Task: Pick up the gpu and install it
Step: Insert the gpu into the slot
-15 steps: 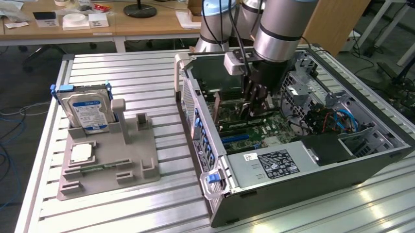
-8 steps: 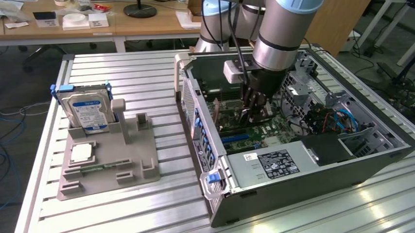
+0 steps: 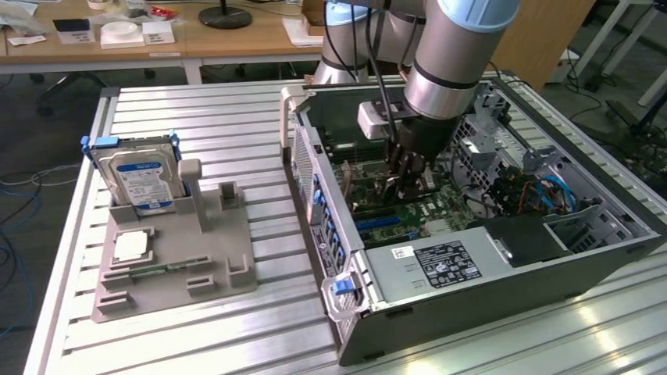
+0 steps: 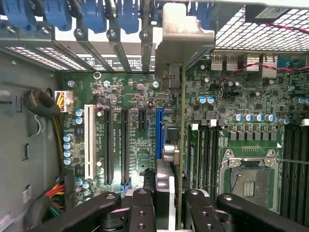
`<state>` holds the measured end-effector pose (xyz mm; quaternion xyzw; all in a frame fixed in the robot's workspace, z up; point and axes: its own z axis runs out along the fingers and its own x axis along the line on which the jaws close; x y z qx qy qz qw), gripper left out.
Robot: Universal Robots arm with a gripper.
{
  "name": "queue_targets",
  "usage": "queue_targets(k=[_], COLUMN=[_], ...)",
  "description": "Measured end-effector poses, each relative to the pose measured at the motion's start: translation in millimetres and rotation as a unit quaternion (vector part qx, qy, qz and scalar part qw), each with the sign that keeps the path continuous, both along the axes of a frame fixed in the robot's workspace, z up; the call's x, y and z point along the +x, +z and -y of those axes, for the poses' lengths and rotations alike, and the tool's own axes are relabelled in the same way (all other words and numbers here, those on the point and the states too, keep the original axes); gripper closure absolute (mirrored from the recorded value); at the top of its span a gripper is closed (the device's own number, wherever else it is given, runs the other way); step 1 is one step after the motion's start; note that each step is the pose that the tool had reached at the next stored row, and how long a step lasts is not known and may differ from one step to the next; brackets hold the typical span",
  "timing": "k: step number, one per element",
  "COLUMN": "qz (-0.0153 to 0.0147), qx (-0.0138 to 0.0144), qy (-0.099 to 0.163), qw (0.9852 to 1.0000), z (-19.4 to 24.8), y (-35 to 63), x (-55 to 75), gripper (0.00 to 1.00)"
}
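The slatted metal counter carries everything here. The tower computer case lies on its side with the panel off, I'd say so the robot arm can come straight down onto the parts instead of reaching in sideways. The arm is plunged into the case over the green motherboard. Off to the exterior view's left sits a grey fixture tray with a hard drive propped upright in it, well apart from the work. Inside the case, the jaws are closed on the gpu, gripping it by its flat faces so the card stands on edge with its connector side facing the board, which looks like the only way it could enter a slot. Its silver end bracket points toward the rear wall of the case, among the blue-clipped openings, presumably so it lines up with one of them. The card's edge runs just beside the long blue slot and parallel to it; whether it is seated, I cannot tell.
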<state>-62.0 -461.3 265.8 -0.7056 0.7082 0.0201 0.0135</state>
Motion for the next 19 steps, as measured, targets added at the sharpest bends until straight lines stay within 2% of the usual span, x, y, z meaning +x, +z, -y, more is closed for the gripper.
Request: queue_targets(k=[6, 19], qz=[0.0, 0.0], qx=[-0.0001, 0.0001], qy=[0.0, 0.0], qw=[1.0, 1.0], z=[2.9, 3.3], y=[-5.2, -23.3], x=[-1.9, -4.9], gripper=[0.72, 0.72])
